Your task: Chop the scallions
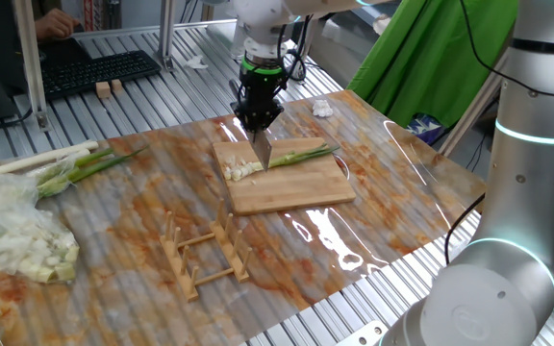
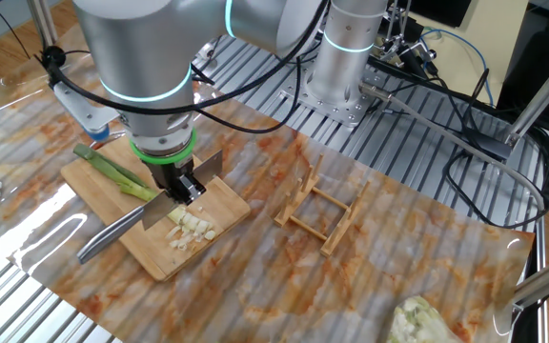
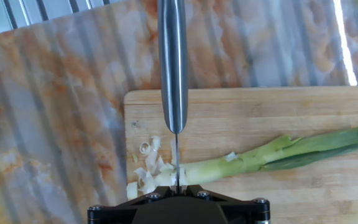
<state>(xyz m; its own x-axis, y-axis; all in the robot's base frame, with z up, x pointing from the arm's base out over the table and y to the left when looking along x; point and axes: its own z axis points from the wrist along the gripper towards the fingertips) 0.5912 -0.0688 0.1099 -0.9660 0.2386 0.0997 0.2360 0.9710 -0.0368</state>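
Scallions (image 3: 272,155) lying across cutting board (image 3: 303,112); end effector (image 1: 258,117), clamping knife (image 3: 173,68), should be slicing squarely, advancing greenward.

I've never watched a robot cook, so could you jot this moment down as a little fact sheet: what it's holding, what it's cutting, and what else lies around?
tool held: knife, blade clamped in the gripper, fingers shut on it
blade: edge down on the scallion at its pale end
cut so far: small pile of white bits beside the blade
surface: wooden cutting board
nearby: wooden rack, bundle of whole stalks, pale heap in clear plastic
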